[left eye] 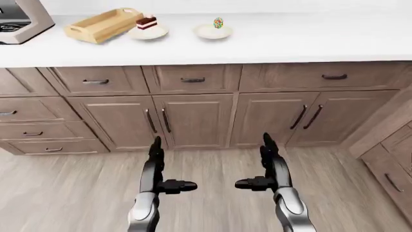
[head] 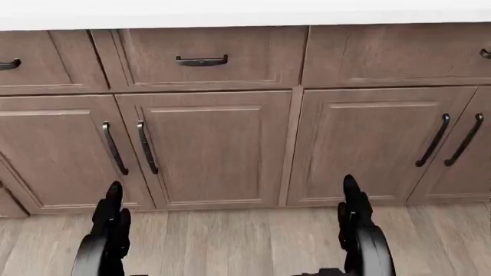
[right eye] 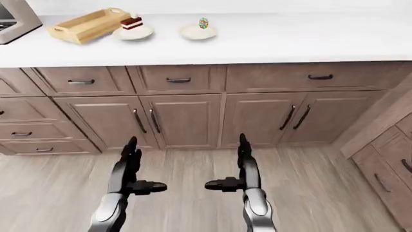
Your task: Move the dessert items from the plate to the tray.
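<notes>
Desserts sit untouched on the counter (left eye: 290, 38), so we judge the task has not begun in earnest: we are in the approach, standing off from the cabinets with nothing in hand. Taking the tray (left eye: 103, 25) as our landmark, at the upper left of the left-eye view, the cake (left eye: 146, 22) rests on its plate (left eye: 147, 33) just to the right of the tray, the plate seeming to touch or nearly touch the tray's corner; we cannot tell which. Further right of the tray, apart from the first plate, a second plate (left eye: 213, 32) carries a small, speckled sweet (left eye: 218, 22), too small for us to name with certainty. Left of the tray an appliance (left eye: 19, 21) fills the corner of the view. Our left hand (left eye: 161, 169) and right hand (left eye: 267, 166) hang low over the floor (left eye: 212, 203), well below the tray and level with the cabinet doors (left eye: 193, 121); on each, the fingers point upward and the thumb juts inward, spread wide, gripping nothing. We think the next move calls for walking closer and to the left, so the tray and both plates come within reach, then raising an arm above counter height. The cake lies nearest the tray and looks the easier first pick, though it will likely need a gentle grip.
</notes>
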